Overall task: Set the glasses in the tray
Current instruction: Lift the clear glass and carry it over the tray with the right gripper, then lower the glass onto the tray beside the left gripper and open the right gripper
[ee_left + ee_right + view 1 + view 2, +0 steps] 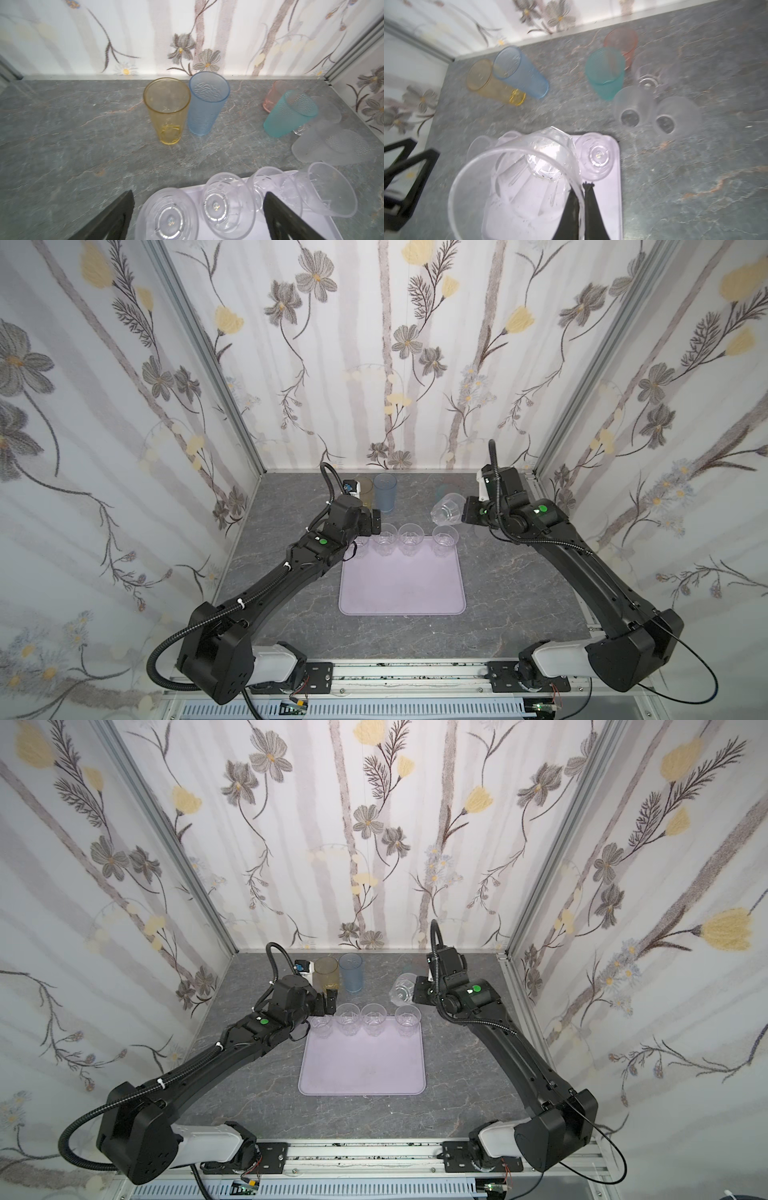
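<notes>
The lilac tray (401,589) (361,1069) lies mid-table. Several short clear glasses (348,1017) stand in a row along its far edge. My right gripper (582,187) (460,512) is shut on the rim of a clear glass (517,182) (446,510), which hangs tilted above the tray's far right corner. My left gripper (199,193) (328,1002) is open and empty at the far left corner, over the row. Behind the tray stand amber (167,110) and blue (206,104) glasses. Teal (605,72), pink (623,43) and frosted (631,108) glasses cluster at the back right.
The flowered back wall (382,364) and side walls stand close round the grey marbled table (498,593). A small white and blue device (350,486) sits behind the left wrist. A rail (395,672) runs along the table's front edge.
</notes>
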